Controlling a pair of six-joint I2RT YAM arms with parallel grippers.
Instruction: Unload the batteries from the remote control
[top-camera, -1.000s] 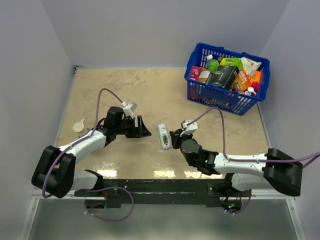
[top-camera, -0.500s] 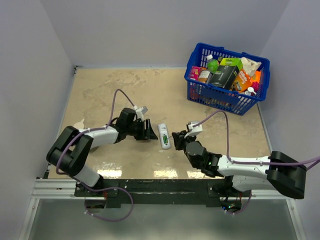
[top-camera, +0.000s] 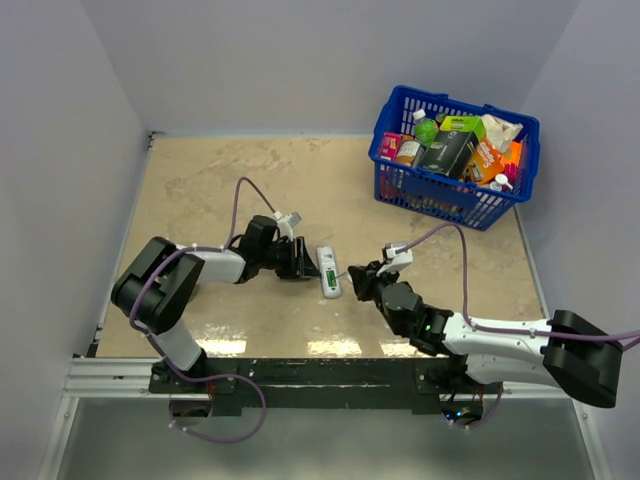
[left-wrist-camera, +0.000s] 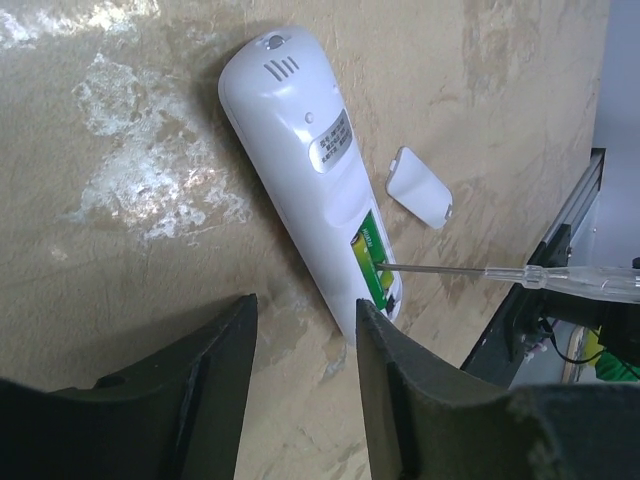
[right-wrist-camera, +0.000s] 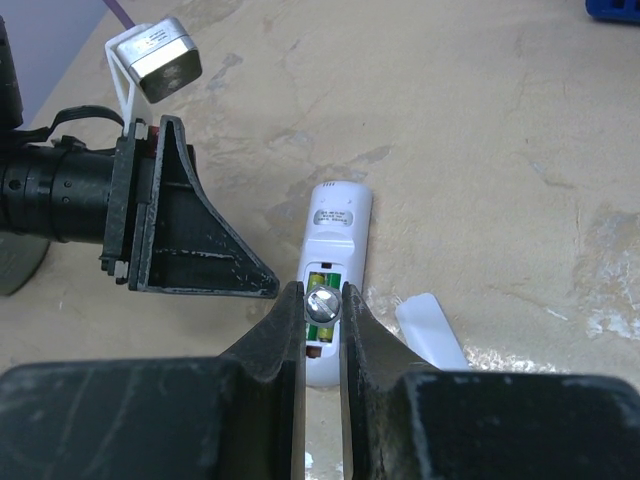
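The remote control (top-camera: 327, 271) lies face down mid-table, its white back (left-wrist-camera: 300, 170) up and its bay uncovered. Green batteries (left-wrist-camera: 370, 265) with yellowish ends sit in the bay (right-wrist-camera: 320, 283). My left gripper (left-wrist-camera: 306, 308) is open low over the table, and the remote's bay end lies just beyond its right finger (left-wrist-camera: 400, 380); nothing is between the jaws. My right gripper (right-wrist-camera: 322, 296) is shut on a clear-handled screwdriver (left-wrist-camera: 560, 279) whose thin shaft reaches the batteries. In the top view the left gripper (top-camera: 308, 268) and right gripper (top-camera: 356, 281) flank the remote.
A small white cover piece (left-wrist-camera: 420, 187) lies on the table beside the remote's bay end (right-wrist-camera: 432, 331). A blue basket (top-camera: 400, 180) full of groceries stands at the back right. The table's near edge with the black rail (left-wrist-camera: 560, 240) is a little way in front of the remote.
My left gripper has slid right, up to the remote's left side, and its jaws have narrowed. The right arm with the screwdriver has shifted slightly right, and the remote has stayed put.
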